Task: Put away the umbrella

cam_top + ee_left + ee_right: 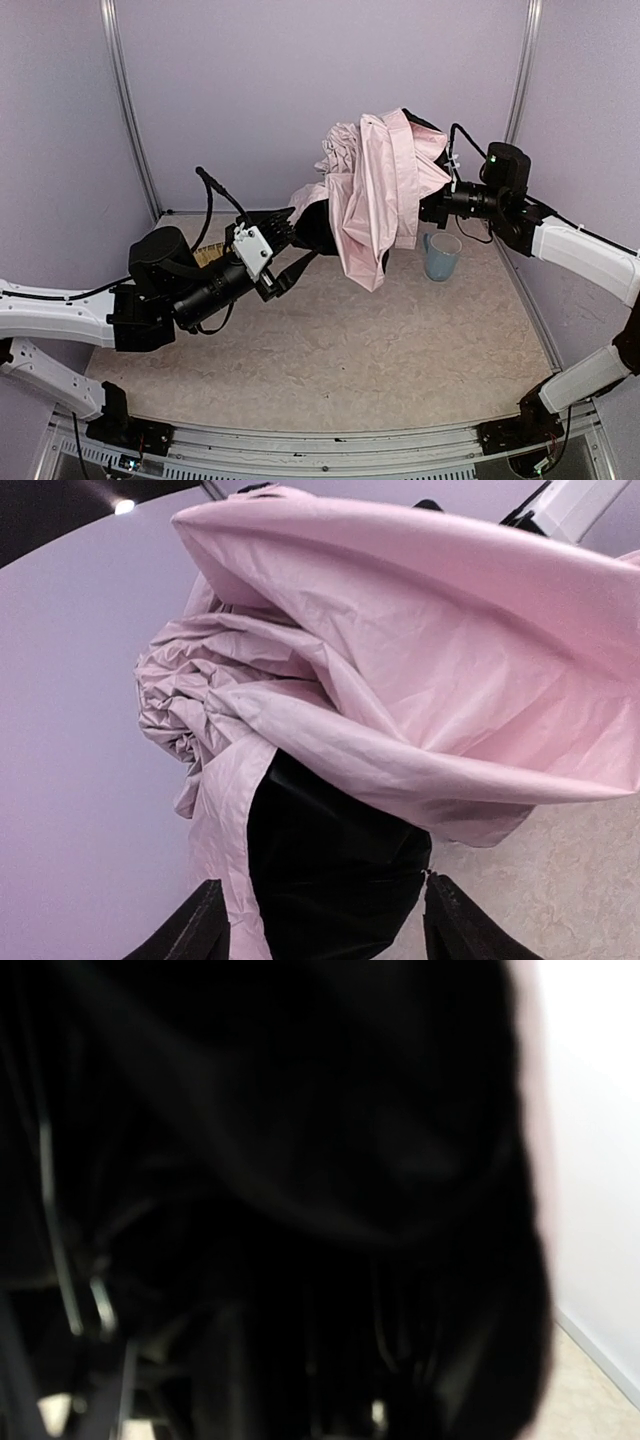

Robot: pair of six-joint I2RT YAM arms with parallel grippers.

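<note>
The umbrella (372, 190) hangs half-folded above the table, pale pink fabric bunched and drooping, black lining showing at its left side. My left gripper (303, 233) is at that left side. In the left wrist view it (325, 882) stands open, its fingers (200, 930) on either side of a fold of black lining (330, 860). My right gripper (432, 210) reaches into the umbrella from the right, its fingertips buried in the fabric, and the umbrella hangs from it. The right wrist view is filled with dark lining (300, 1160) and thin metal ribs (60, 1260). Handle, shaft and strap are hidden.
A pale blue mug (441, 256) stands on the table just below the right gripper, under the umbrella's right edge. A bit of woven tray (208, 257) shows behind the left arm. Purple walls close in the back and both sides.
</note>
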